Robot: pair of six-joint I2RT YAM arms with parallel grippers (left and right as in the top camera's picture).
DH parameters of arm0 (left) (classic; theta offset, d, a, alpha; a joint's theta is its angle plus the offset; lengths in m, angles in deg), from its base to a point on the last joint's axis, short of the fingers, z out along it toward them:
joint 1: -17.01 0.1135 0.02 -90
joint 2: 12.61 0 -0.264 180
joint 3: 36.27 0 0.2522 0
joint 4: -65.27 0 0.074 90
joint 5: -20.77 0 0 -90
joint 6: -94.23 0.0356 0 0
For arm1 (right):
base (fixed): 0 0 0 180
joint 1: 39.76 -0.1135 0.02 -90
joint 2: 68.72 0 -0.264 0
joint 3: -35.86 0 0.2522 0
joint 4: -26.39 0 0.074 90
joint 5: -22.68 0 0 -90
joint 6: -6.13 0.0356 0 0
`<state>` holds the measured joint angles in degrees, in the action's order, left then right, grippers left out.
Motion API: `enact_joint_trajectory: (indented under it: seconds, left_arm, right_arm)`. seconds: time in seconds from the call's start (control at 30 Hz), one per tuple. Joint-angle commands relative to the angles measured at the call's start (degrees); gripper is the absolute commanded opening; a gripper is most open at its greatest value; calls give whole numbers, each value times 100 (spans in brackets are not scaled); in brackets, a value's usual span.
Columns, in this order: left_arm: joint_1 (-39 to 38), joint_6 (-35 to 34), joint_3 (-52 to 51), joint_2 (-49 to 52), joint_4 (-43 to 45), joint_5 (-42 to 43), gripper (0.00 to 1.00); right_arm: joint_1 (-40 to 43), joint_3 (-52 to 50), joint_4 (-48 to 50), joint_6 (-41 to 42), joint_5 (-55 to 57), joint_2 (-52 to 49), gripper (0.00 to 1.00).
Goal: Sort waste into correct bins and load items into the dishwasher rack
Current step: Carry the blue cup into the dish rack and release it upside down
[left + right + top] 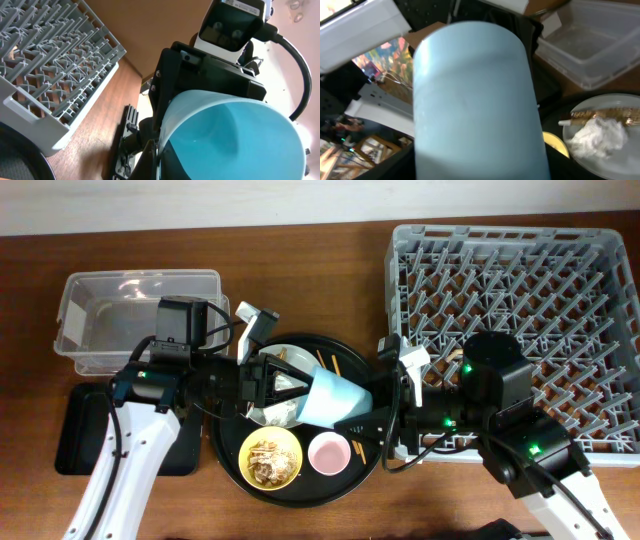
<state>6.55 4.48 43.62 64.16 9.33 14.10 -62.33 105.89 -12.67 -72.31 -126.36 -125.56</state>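
Wooden table [300,250], round black tray [340,480] nearest: yellow bowl [270,458] holding scraps [266,464], pink cup [328,453] just beside. Over the tray, light blue cup [332,400] lies sideways, clamped by right gripper [372,420], mouth toward left gripper [272,383]; the left one is shut. Beyond: clear tub [130,310], dishwasher rack [500,270].

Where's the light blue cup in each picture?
Overhead: light blue cup in the middle, over the round black tray.
Left wrist: cup bottom right, open mouth facing us.
Right wrist: cup fills the centre.
Landmark: grey rack, overhead and left wrist only.
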Motion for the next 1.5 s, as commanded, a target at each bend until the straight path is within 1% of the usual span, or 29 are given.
enact_joint_trajectory:
  seconds: [0.0, 0.03, 0.07, 0.1, 0.13, 0.17, 0.2, 0.23, 0.27, 0.3, 0.33, 0.37, 0.4, 0.43, 0.47, 0.53, 0.57, 0.7, 0.77, 0.87, 0.9, 0.97, 1.03, 1.13, 1.2, 1.37, 1.43, 1.47]
  left_arm:
    - [-74, 114, 42, 2, 13, 166, 1]
    - [-107, 114, 42, 2, 13, 120, 7]
    - [-116, 111, 42, 2, 13, 87, 30]
    - [-111, 114, 42, 2, 13, 79, 48]
    - [-109, 111, 42, 2, 13, -79, 52]
    - [-109, 109, 42, 2, 7, -448, 52]
    - [-90, 107, 42, 2, -52, -1449, 52]
    - [-70, 44, 42, 2, -116, -2225, 52]
    - [-61, -140, 42, 2, -243, -3268, 54]
    - [-61, -153, 42, 2, -354, -3805, 56]
    - [-61, -151, 42, 2, -439, -4035, 60]
    - [-61, -149, 42, 2, -503, -4035, 61]
    - [-61, -149, 42, 2, -518, -4035, 62]
    - [-61, -149, 42, 2, -546, -4035, 62]
    - [-61, -146, 42, 2, -603, -4037, 63]
    - [-61, -144, 42, 2, -675, -4037, 64]
    - [-63, -144, 42, 2, -680, -4037, 64]
    - [-63, -129, 42, 2, -750, -4037, 64]
    - [-61, -39, 42, 2, -940, -4140, 64]
    - [-63, -39, 42, 2, -1113, -4354, 64]
    - [-68, -42, 42, 2, -1113, -4352, 64]
    - [-133, -42, 42, 0, -1128, -4354, 64]
    - [-192, -42, 42, 0, -1126, -4376, 64]
    - [-192, -42, 42, 2, -1128, -4398, 63]
    - [-192, -42, 42, 2, -1130, -4402, 63]
    - [-192, -42, 42, 2, -1174, -4415, 64]
    - [-210, -42, 42, 0, -1222, -4417, 63]
    - [-254, -42, 42, 0, -1248, -4419, 62]
  right_arm:
    - [-24, 81, 24, 13, -33, 31, 63]
    - [-17, 81, 24, 13, -33, 50, 62]
    - [-17, 81, 26, 13, -26, 109, 58]
    - [-11, 81, 7, 15, 83, 177, 56]
    - [48, 81, -101, 13, 293, 282, 54]
    - [190, 83, -308, 13, 595, 433, 54]
    - [415, 92, -586, 15, 892, 619, 54]
    - [629, 98, -844, 15, 1141, 763, 54]
    - [981, 98, -1296, 15, 1558, 970, 54]
    - [1329, 98, -1825, 13, 2048, 1128, 54]
    - [1620, 98, -2361, 11, 2625, 1189, 54]
    - [1888, 98, -3014, 13, 3259, 1154, 53]
    - [1969, 98, -3237, 15, 3565, 1113, 53]
    - [2085, 98, -3560, 105, 4188, 990, 53]
    - [2159, 107, -3744, 120, 4627, 811, 53]
    - [2216, 184, -3847, 120, 5062, 420, 53]
    - [2232, 284, -3818, 116, 5250, 46, 53]
    - [2232, 1060, -3993, 118, 5495, -1585, 53]
    - [2232, 1296, -4249, 120, 5510, -2120, 53]
    - [2232, 1296, -4441, 118, 5528, -2656, 53]
    - [2232, 1296, -4489, 120, 5525, -2756, 61]
    - [2232, 1320, -4551, 120, 5525, -2712, 59]
    - [2232, 1423, -4605, 120, 5528, -2559, 58]
    - [2232, 1779, -5010, 118, 5626, -2240, 58]
    - [2232, 1829, -5171, 116, 5796, -2170, 58]
    - [2232, 1648, -5014, 120, 5866, -2503, 58]
    - [2225, 1499, -4951, 118, 5864, -2699, 66]
    - [2225, 1486, -4940, 118, 5845, -2761, 73]
